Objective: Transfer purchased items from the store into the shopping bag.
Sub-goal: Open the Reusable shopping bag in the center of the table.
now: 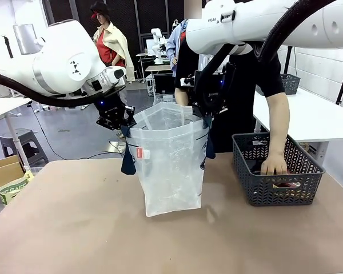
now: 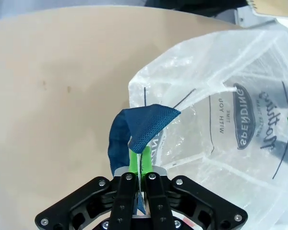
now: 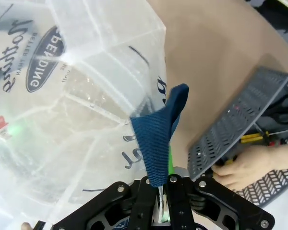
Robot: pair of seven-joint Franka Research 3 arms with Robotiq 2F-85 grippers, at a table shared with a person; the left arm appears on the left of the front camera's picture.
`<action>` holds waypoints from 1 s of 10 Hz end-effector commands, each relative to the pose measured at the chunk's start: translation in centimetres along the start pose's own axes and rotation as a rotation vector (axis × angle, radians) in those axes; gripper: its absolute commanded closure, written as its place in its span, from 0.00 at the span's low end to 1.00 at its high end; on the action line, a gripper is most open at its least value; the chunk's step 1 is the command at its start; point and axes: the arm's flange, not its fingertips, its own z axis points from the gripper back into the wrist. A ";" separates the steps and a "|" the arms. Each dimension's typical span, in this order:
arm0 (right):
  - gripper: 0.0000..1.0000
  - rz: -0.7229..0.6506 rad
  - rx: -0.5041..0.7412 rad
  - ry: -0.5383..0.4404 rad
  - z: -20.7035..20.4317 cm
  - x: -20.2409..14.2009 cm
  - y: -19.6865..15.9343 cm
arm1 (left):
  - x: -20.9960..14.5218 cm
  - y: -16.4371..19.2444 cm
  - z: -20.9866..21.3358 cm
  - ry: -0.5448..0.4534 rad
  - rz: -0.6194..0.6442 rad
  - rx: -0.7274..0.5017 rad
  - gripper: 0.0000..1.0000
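Each pinching a navy strap handle (image 2: 144, 125), the left end effector (image 1: 126, 124) and right end effector (image 1: 208, 119) hold the shopping bag (image 1: 168, 168) open between them on the worktop (image 1: 68, 222), while a person's hand (image 1: 273, 165), nearest the purchased items (image 1: 286, 185), reaches into the grey basket (image 1: 272, 197) below the right one.

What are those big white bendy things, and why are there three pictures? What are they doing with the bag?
The white things are two robot arms. The big picture looks across the brown table from between them. The other two pictures come from little cameras on their wrists, looking down their black pinchers. The left gripper is pinched shut on one blue handle of the see-through shopping bag. The right gripper is shut on the other handle, so the bag stands open. Beside it, a person's hand reaches into a grey basket.
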 end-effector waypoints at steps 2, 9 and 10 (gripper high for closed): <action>1.00 0.048 -0.047 -0.032 -0.9 -1.4 -0.1 | -0.2 1.1 -0.1 0.013 -0.106 -0.069 1.00; 1.00 0.023 -0.006 -0.016 -0.1 0.0 0.0 | 0.1 0.0 0.1 -0.003 -0.073 -0.038 1.00; 1.00 0.023 -0.006 -0.016 -0.1 0.0 0.0 | 0.1 0.0 0.1 -0.003 -0.073 -0.038 1.00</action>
